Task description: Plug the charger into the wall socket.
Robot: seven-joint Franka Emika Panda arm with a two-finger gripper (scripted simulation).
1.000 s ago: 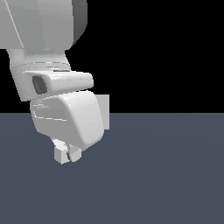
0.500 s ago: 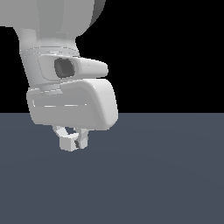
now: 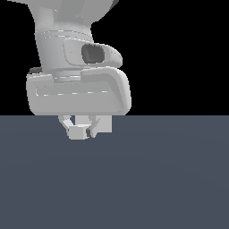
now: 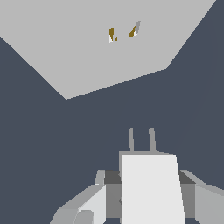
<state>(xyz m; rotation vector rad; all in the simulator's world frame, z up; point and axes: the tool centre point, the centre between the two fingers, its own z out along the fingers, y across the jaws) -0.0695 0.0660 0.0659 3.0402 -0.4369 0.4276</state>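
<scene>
The charger [image 4: 150, 188] sits clamped between the fingers of the gripper [image 4: 146, 197], its two short grey prongs [image 4: 141, 140] pointing forward, away from the wrist and toward the wall socket [image 4: 92, 48]. In the wrist view the off-white block fills the near foreground, with a finger [image 4: 89, 205] pressed against each flank, so the hold looks firm and square. In the exterior view the same small block [image 3: 78, 131] hangs under the bulky hand of the Panda arm [image 3: 78, 76], above the dark grey floor [image 3: 156, 179]; the socket itself shows there only in part.

The socket is a broad light-grey plate lying ahead of the prongs and well apart from them. Two small slots [image 4: 122, 33] with brownish edges mark its middle. From the wrist camera the plate appears skewed, its edges running at an angle to the line of the prongs, and the slots sit offset from where the prongs now aim.

The step in hand appears to be the approach and alignment before insertion. To do it well, the arm probably needs to turn the wrist until the pair of prongs lies parallel to the pair of slots, then shift sideways until each prong faces its own slot, and only then advance straight along the prong axis. Keeping the grip tight matters, since a slipped block would tilt the prongs and jam them against the plate's face.
</scene>
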